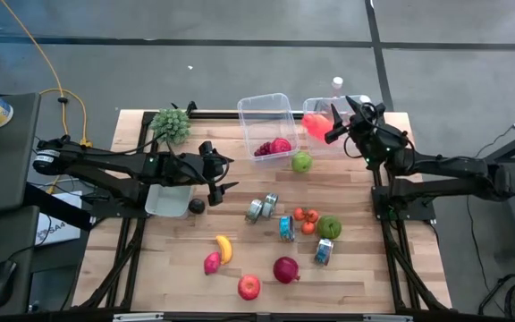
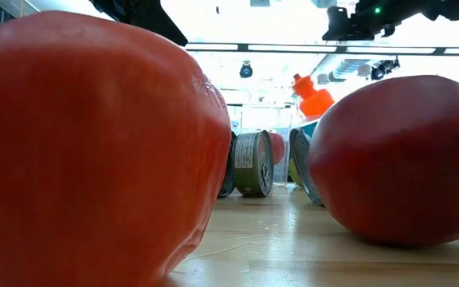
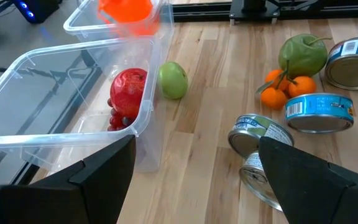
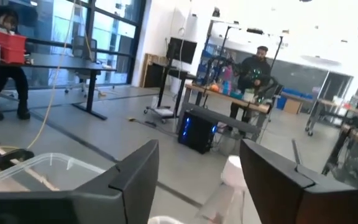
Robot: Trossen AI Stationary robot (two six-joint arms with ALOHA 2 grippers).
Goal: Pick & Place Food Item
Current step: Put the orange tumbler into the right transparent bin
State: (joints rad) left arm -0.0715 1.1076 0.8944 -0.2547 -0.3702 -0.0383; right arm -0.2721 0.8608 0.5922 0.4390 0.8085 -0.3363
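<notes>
At the table's far right corner, the right gripper (image 1: 336, 118) hangs with its fingers parted and nothing between them, above a clear plastic bin (image 1: 322, 109); an orange-red bottle shows at that bin, whether resting or falling I cannot tell. Beside it a second clear plastic bin (image 1: 266, 113) holds red fruit (image 1: 274, 148), with a green apple (image 1: 302, 162) just outside. The left gripper (image 1: 224, 173) waits mid-table, released, near scattered tin cans (image 1: 262, 208) and small oranges (image 1: 307, 219).
</notes>
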